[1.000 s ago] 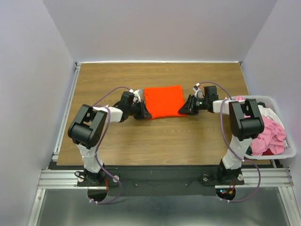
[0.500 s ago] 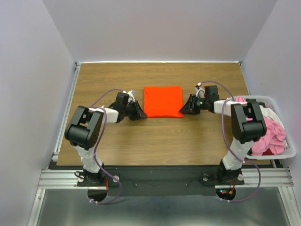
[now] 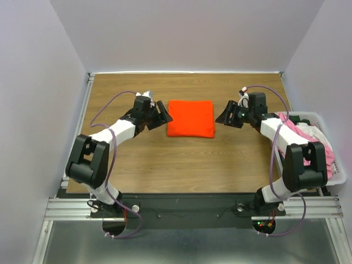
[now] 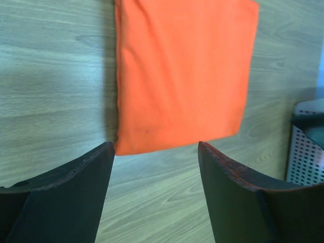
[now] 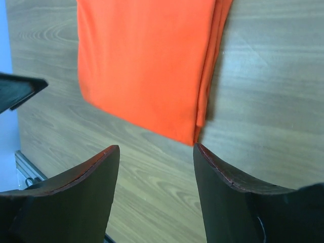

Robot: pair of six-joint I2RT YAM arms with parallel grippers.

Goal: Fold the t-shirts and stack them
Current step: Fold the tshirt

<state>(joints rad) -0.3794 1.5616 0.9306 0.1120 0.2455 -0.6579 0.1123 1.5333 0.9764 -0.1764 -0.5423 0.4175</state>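
Since the fold looks finished, the orange t-shirt (image 3: 190, 118) lies flat as a neat rectangle on the middle of the table (image 3: 181, 165), its layered edges stacked on the side facing the right arm. Neither arm holds it. The left gripper (image 3: 160, 115) sits just beside the shirt's left edge with its jaws spread apart and nothing between them. The left wrist view shows only bare wood in the gap, with the shirt's near corner just beyond the fingertips (image 4: 104, 152). The right gripper (image 3: 226, 114) stands a little off the right edge, jaws likewise apart and empty. Placed so, the two flank the bundle without disturbing it, which suits a release after a last smoothing or squaring of the sides. The white bin (image 3: 330, 179) at the right table edge holds more shirts, pink (image 3: 319, 154) among them, so I judge this one to be the base of the stack.

A second ago both grippers were pressed against the shirt's side edges with jaws nearly together. Now they have backed away and opened, and the shirt lies squarer to the table than it did.
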